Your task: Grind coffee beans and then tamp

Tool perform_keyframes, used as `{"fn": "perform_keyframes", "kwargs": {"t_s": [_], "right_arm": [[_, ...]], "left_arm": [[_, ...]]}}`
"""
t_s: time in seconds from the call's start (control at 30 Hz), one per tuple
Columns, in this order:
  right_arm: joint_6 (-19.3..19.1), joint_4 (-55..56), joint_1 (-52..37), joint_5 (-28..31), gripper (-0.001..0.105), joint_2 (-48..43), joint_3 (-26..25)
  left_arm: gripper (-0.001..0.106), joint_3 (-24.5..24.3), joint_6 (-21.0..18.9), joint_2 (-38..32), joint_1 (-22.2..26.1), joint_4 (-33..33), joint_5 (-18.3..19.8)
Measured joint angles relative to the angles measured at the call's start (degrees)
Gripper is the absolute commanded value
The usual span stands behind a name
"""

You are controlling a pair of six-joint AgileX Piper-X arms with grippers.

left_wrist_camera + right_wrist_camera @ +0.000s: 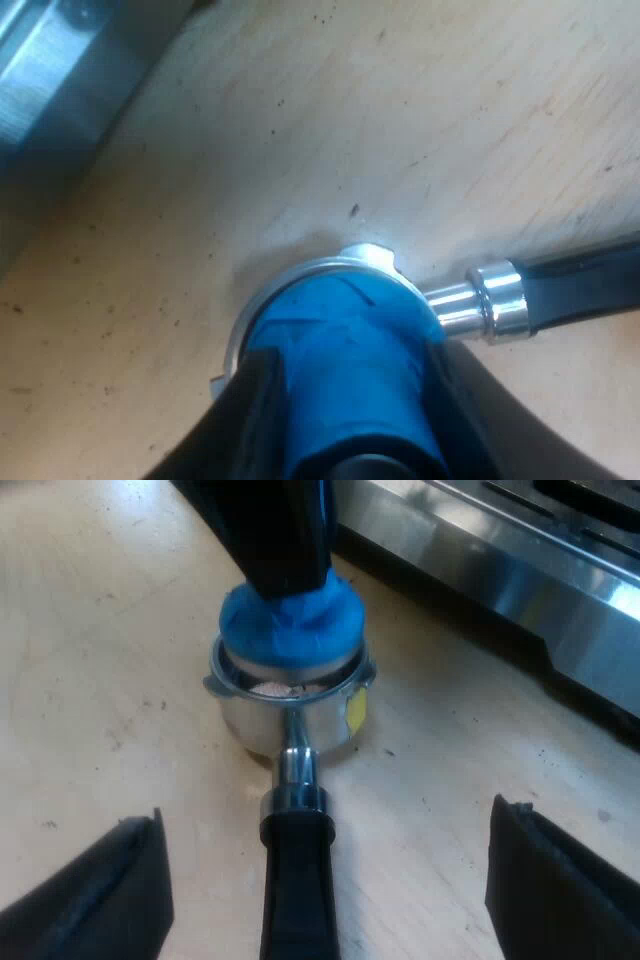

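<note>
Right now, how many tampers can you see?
1: the blue tamper, clamped in the left gripper, set in the metal holder on the table. Others could lie outside these views.

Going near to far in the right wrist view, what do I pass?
right gripper, fingers apart → holder's handle → holder's basket with the blue tamper pressed into it by the left gripper → espresso machine
</note>
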Motion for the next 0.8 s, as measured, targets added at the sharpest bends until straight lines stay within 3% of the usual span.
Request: {"fn": "perform_keyframes", "kwargs": {"t_s": [0.2,0.8], "right_arm": [[0.0,0.0,0.0,0.0,0.067,0.0,0.0],[0.0,0.0,0.0,0.0,0.067,0.0,0.0]], "left_arm": [[0.000,0.0,0.0,2.7,0.0,0.0,0.0],[0.000,2.7,-0.1,1.9,0.0,-4.2,-0.2]]}}
